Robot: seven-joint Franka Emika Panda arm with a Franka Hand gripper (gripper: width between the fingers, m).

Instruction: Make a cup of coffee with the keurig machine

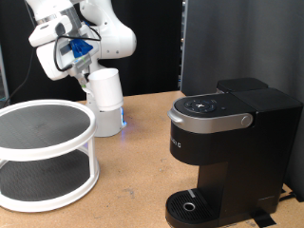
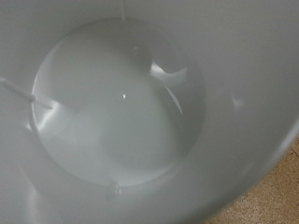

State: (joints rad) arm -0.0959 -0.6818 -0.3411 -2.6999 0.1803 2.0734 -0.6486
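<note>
I am holding the cup, at ten o'clock from the keurig machine, and risking tipping it against the tiered white stand if my grip sits off-centre. My pincer is at its rim, the fingers closed on its wall.

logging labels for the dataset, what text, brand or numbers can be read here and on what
None can be read.
keurig machine: faint mark on its front at the exterior view's left, too small and blurred to read; top button icons illegible.
cup: plain white, no print.
Wrist view: only the cup's bare inside.
</note>
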